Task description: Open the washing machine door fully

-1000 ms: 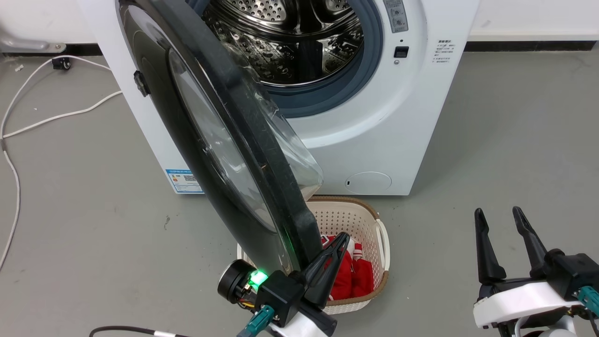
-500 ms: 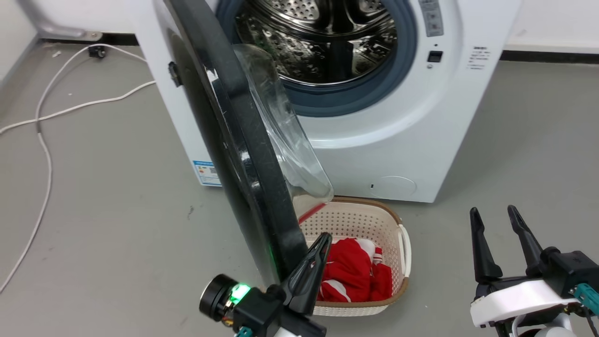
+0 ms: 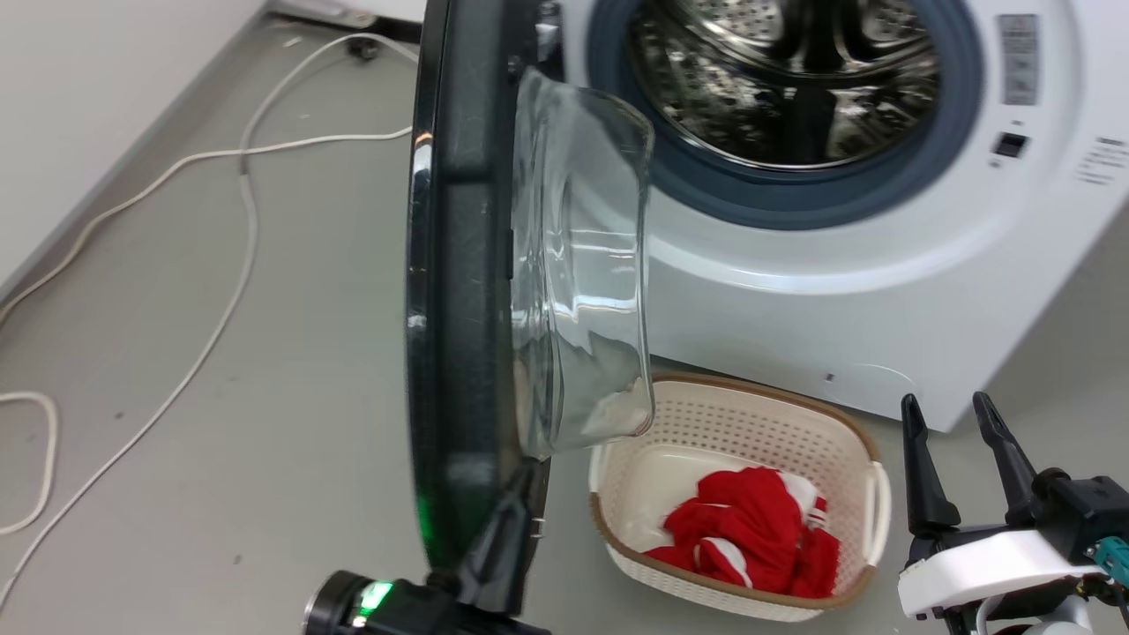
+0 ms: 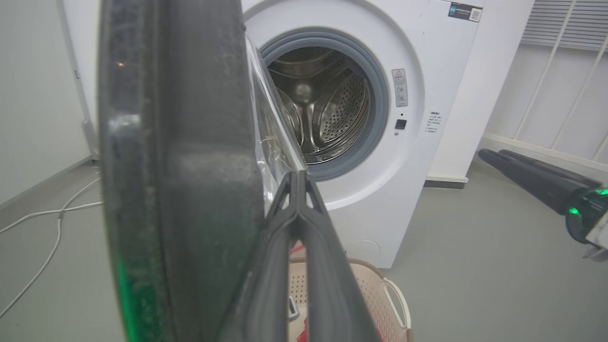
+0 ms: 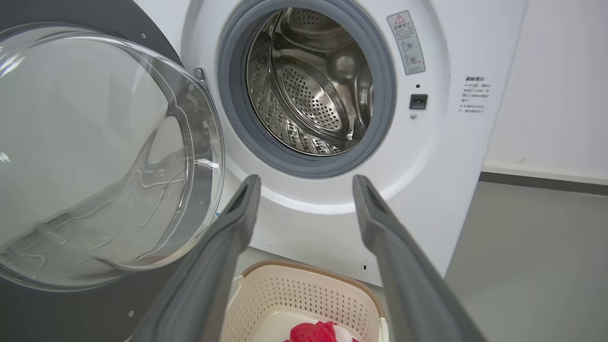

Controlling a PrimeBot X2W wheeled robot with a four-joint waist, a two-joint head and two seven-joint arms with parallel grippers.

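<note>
Black washing machine door open, edge-on. Against its inner rim, left gripper closed, empty. Near right, right gripper spread, empty.

left gripper: dark grey fingers, green light | right gripper, lower right: black fingers, white shell, teal plug

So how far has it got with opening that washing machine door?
Done: the washing machine door is unlatched and swung clear, leaving the drum exposed. In hand: the left end effector, fingers together, rests against the door's inner side near its free edge; the right end effector hangs open, apart from it. Left: the door stands roughly square to the machine front, so it probably needs swinging wider.
</note>
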